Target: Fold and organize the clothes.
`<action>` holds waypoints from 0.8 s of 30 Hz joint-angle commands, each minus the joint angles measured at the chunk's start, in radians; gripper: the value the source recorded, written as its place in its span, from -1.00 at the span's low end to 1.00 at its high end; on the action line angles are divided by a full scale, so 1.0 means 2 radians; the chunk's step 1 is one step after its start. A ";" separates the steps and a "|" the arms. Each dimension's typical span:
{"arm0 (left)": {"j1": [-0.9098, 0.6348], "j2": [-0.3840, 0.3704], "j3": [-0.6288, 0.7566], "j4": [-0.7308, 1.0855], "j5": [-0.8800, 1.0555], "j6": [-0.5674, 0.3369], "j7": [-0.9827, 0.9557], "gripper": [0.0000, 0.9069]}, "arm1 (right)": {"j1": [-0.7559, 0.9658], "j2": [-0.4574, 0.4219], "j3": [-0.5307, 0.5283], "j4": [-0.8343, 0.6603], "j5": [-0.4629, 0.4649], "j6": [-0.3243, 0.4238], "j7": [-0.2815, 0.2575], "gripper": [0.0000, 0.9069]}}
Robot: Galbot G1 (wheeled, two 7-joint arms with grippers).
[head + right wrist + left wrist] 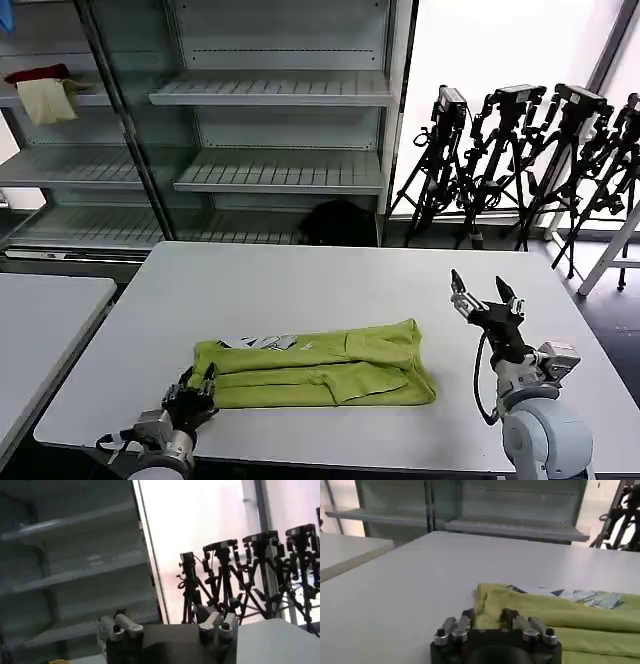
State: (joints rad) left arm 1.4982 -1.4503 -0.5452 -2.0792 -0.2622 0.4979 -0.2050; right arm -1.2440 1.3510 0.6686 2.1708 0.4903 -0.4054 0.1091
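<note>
Head view: folded T-shirt [318, 365] on table [300, 290].

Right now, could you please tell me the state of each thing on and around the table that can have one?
T-shirt: folded into a long band, lying flat on the white table, white print showing at its far left edge.
Left gripper: jaws shut, at the T-shirt's left end, low by the table.
Right gripper: jaws open, empty, raised above the table, right of the T-shirt.
Red and cream cloths: draped on an upper shelf.
</note>
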 commanded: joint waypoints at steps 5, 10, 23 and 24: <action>-0.004 -0.007 0.011 0.017 0.021 -0.047 -0.005 -1.00 | 0.001 -0.001 0.005 0.004 0.007 -0.001 0.002 1.00; -0.009 -0.002 -0.002 0.026 0.074 -0.095 0.018 -1.00 | -0.002 -0.001 0.008 0.005 0.007 -0.001 0.003 1.00; -0.062 0.144 -0.188 0.025 0.200 -0.144 0.163 -1.00 | 0.002 -0.004 0.009 -0.019 0.007 0.004 0.002 1.00; -0.065 0.157 -0.193 0.025 0.198 -0.138 0.168 -1.00 | 0.003 -0.003 0.009 -0.021 0.007 0.004 0.001 1.00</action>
State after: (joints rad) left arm 1.4327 -1.3694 -0.6891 -2.0458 -0.0152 0.2777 -0.0540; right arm -1.2409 1.3441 0.6873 2.1515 0.5033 -0.3982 0.1130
